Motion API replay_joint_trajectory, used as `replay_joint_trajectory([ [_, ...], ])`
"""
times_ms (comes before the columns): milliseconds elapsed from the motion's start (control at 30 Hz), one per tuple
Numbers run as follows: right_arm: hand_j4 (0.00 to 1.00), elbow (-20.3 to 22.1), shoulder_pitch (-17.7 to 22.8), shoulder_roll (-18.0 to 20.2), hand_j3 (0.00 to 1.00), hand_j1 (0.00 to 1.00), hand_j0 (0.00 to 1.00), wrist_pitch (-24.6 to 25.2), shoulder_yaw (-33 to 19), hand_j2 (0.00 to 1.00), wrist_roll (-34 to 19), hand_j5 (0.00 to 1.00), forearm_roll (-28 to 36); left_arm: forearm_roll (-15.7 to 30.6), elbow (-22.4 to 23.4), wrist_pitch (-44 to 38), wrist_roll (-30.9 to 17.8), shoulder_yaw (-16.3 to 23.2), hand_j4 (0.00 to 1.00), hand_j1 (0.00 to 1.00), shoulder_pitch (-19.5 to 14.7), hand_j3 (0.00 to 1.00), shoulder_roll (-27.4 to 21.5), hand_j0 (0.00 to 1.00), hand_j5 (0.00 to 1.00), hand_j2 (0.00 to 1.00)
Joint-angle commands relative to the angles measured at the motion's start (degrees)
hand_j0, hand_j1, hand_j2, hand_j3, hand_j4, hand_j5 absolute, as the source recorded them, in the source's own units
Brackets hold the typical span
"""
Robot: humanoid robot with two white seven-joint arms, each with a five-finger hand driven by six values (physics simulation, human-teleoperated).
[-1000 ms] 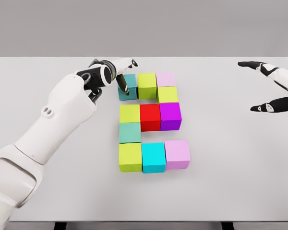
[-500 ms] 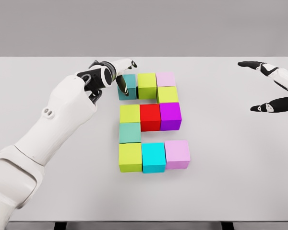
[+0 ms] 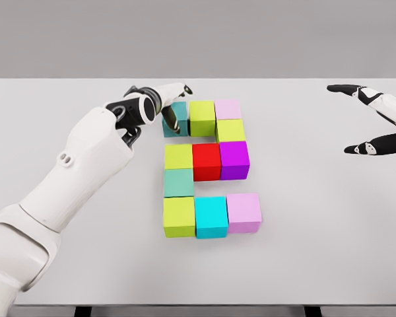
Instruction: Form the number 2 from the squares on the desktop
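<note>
A grey tabletop (image 3: 317,251) fills the frame. At its centre, coloured cubes (image 3: 206,160) sit in a 2 shape. The left hand (image 3: 164,105), upper left of centre, has fingers curled around the teal cube (image 3: 179,113). The right hand (image 3: 369,122), far right, hangs spread, holding nothing.

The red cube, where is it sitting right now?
In the head view the red cube sits mid-table, in the figure's middle row, between a yellow-green cube on its left and a purple cube on its right.
</note>
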State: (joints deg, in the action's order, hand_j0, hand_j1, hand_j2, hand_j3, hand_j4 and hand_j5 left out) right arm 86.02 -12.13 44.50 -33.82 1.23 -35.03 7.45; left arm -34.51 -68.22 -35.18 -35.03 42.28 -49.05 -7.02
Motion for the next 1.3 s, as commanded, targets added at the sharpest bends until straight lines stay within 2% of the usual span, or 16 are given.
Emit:
replay_joint_trajectory([
  [0, 1.00, 0.03, 0.00, 0.06, 1.00, 1.00, 1.00, 0.16, 0.00, 1.00, 0.03, 1.00, 0.46, -0.03, -1.13, 0.18, 0.03, -0.09, 0.94, 0.94, 0.26, 0.94, -0.45, 0.94, 0.94, 0.94],
  [167, 1.00, 0.03, 0.00, 0.06, 1.00, 1.00, 1.00, 0.16, 0.00, 1.00, 0.03, 1.00, 0.46, 0.67, -6.05, 0.18, 0.03, -0.62, 0.94, 0.94, 1.50, 0.94, -3.17, 0.94, 0.94, 0.94],
  [267, 1.00, 0.03, 0.00, 0.06, 1.00, 1.00, 1.00, 0.16, 0.00, 1.00, 0.03, 1.00, 0.46, 0.76, -10.17, 0.18, 0.03, -2.37, 0.94, 0.94, 3.08, 0.94, -5.10, 0.94, 0.94, 0.94],
  [367, 1.00, 0.03, 0.00, 0.06, 1.00, 1.00, 1.00, 0.16, 0.00, 1.00, 0.03, 1.00, 0.46, 2.34, -13.78, 0.18, 0.03, -2.46, 0.94, 0.94, 3.43, 0.94, -7.48, 0.94, 0.94, 0.94],
  [433, 1.00, 0.03, 0.00, 0.06, 1.00, 1.00, 1.00, 0.16, 0.00, 1.00, 0.03, 1.00, 0.46, 2.87, -15.98, 0.18, 0.03, -4.48, 0.94, 0.94, 4.57, 0.94, -8.71, 0.94, 0.94, 0.94],
  [467, 1.00, 0.03, 0.00, 0.06, 1.00, 1.00, 1.00, 0.16, 0.00, 1.00, 0.03, 1.00, 0.46, 4.18, -18.00, 0.18, 0.03, -5.45, 0.96, 0.96, 5.19, 0.96, -10.20, 0.96, 0.96, 0.96],
  [500, 1.00, 0.03, 0.00, 0.06, 1.00, 1.00, 1.00, 0.16, 0.00, 1.00, 0.03, 1.00, 0.46, 7.69, -19.32, 0.18, 0.03, -5.54, 0.99, 0.99, 5.28, 0.99, -12.48, 0.99, 0.99, 0.99],
  [533, 1.00, 0.03, 0.00, 0.06, 1.00, 1.00, 1.00, 0.16, 0.00, 1.00, 0.03, 1.00, 0.46, 13.31, -20.90, 0.18, 0.03, -5.62, 1.00, 1.00, 5.28, 1.00, -15.99, 1.00, 1.00, 1.00],
  [600, 1.00, 0.03, 0.00, 0.06, 1.00, 1.00, 1.00, 0.16, 0.00, 1.00, 0.03, 1.00, 0.46, 19.74, -22.57, 0.18, 0.03, -5.80, 1.00, 1.00, 5.28, 1.00, -21.80, 1.00, 1.00, 1.00],
  [633, 1.00, 0.03, 0.00, 0.06, 1.00, 1.00, 1.00, 0.16, 0.00, 1.00, 0.03, 1.00, 0.46, 20.18, -22.57, 3.96, 0.03, -6.59, 1.00, 1.00, 5.45, 1.00, -22.42, 1.00, 1.00, 1.00],
  [667, 1.00, 0.03, 0.09, 0.06, 1.00, 1.00, 1.00, 0.16, 0.00, 1.00, 0.03, 1.00, 0.46, 20.10, -22.31, 6.87, 0.03, -7.21, 1.00, 1.00, 5.72, 1.00, -22.60, 1.00, 1.00, 1.00],
  [833, 1.00, 0.11, 0.09, 0.06, 1.00, 1.00, 1.00, 0.16, 0.00, 1.00, 0.03, 1.00, 0.46, 19.31, -21.87, 6.79, 0.03, -6.51, 1.00, 1.00, 6.60, 1.00, -25.41, 1.00, 1.00, 1.00],
  [900, 1.00, 0.03, 0.09, 0.06, 1.00, 1.00, 1.00, 0.16, 0.00, 1.00, 0.03, 1.00, 0.46, 18.08, -21.78, 6.61, 0.03, -4.40, 1.00, 1.00, 6.60, 1.00, -26.90, 1.00, 1.00, 1.00],
  [1067, 1.00, 0.03, 0.00, 0.06, 1.00, 1.00, 1.00, 0.16, 0.00, 1.00, 0.03, 1.00, 0.46, 14.30, -21.52, 4.86, 0.03, 0.17, 1.00, 1.00, 6.51, 1.00, -27.17, 1.00, 1.00, 1.00],
  [1267, 1.00, 0.12, 0.09, -0.11, 1.00, 1.00, 1.00, 0.24, 0.17, 1.00, 0.03, 1.00, 0.46, 10.96, -21.61, 4.94, 0.03, 4.04, 1.00, 1.00, 6.24, 1.00, -28.93, 1.00, 1.00, 1.00],
])
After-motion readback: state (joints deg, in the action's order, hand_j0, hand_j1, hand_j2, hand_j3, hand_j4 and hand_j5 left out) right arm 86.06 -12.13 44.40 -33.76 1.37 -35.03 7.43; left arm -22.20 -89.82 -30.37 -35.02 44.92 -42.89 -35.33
